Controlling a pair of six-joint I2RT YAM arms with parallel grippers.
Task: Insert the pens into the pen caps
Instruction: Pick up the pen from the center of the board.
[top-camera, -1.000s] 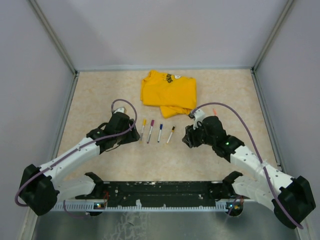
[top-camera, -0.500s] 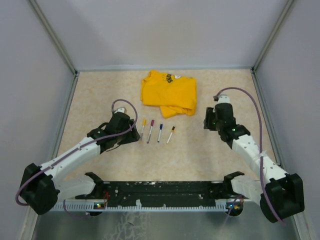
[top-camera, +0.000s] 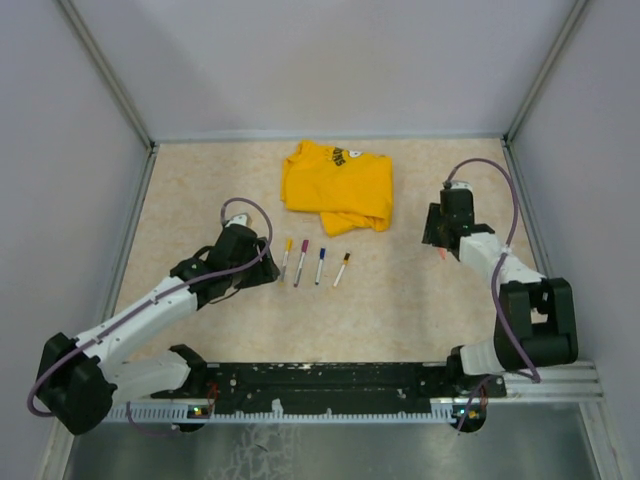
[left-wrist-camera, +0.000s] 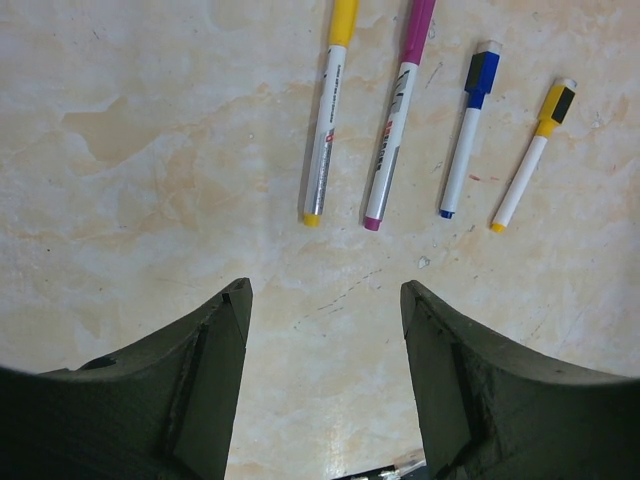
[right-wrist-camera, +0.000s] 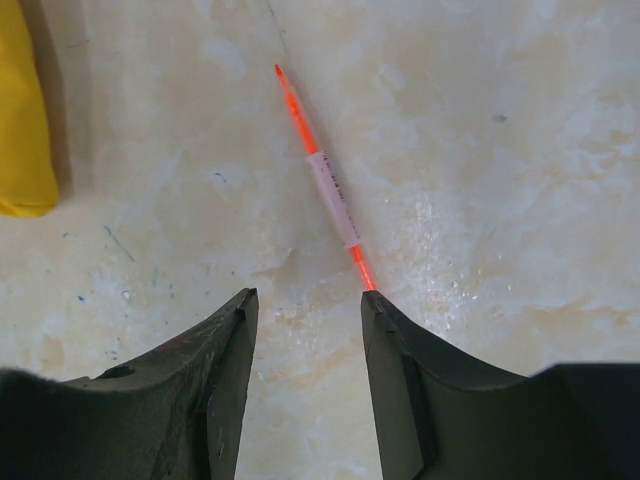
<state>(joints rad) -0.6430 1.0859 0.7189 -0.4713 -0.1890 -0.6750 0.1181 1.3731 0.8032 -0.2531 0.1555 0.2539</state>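
Four white-barrelled pens lie side by side on the table with coloured caps on their far ends: yellow (left-wrist-camera: 328, 130), magenta (left-wrist-camera: 395, 130), blue (left-wrist-camera: 465, 140) and a short yellow one (left-wrist-camera: 530, 160). In the top view they sit in a row (top-camera: 312, 263). My left gripper (left-wrist-camera: 325, 300) (top-camera: 262, 270) is open and empty just short of them. A thin orange-red pen (right-wrist-camera: 333, 195) (top-camera: 441, 253) lies alone on the table at the right. My right gripper (right-wrist-camera: 308, 295) (top-camera: 437, 240) is open above it, and its near end runs under the right fingertip. No loose caps show.
A folded yellow T-shirt (top-camera: 338, 186) lies behind the pen row; its edge shows at the left of the right wrist view (right-wrist-camera: 20, 110). Grey walls enclose the table on three sides (top-camera: 520, 180).
My right arm has swung from near the pen row out to the far right, and its gripper now hangs over the orange-red pen. The left arm has barely moved.
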